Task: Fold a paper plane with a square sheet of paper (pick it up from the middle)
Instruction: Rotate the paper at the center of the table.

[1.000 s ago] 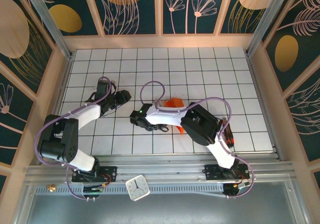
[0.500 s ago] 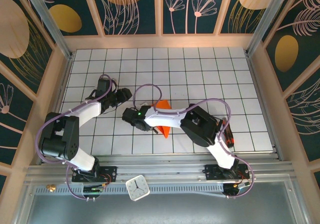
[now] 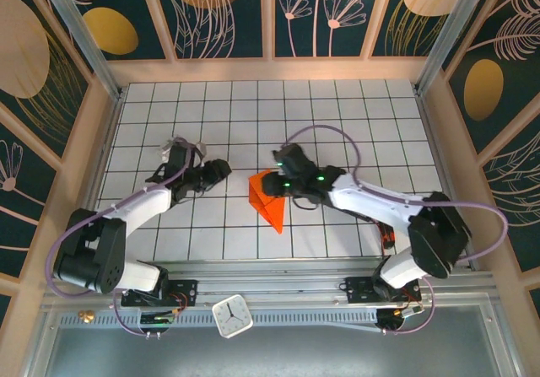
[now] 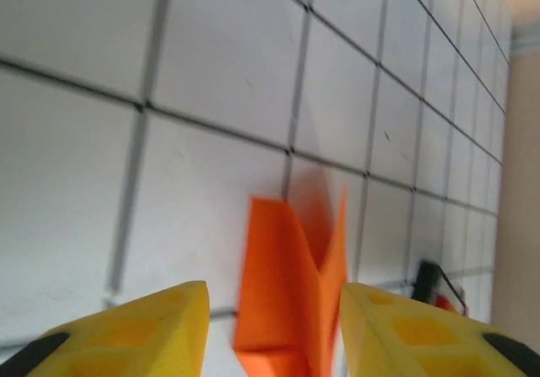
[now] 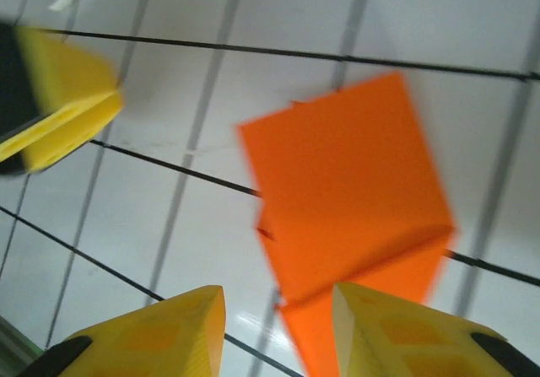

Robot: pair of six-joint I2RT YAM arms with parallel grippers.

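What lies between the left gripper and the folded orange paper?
Nothing. In the top external view, a short stretch of bare gridded tabletop separates the left gripper from the folded orange paper. The left wrist view agrees.

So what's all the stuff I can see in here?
paper plane: one, bright orange, lying on the middle of the table between the two grippers
table: one, white tiles with dark grid lines
tray: one, small, black with red bits, near edge on the right, partly behind the right arm
clock: one, white, on the metal rail in front of the table
wall panels: several, dark teal with gold and pink plants, all around
arms: two, white and black with purple cables, left arm and right arm
grippers: two, yellow fingers, left gripper and right gripper, both open and aimed at the plane
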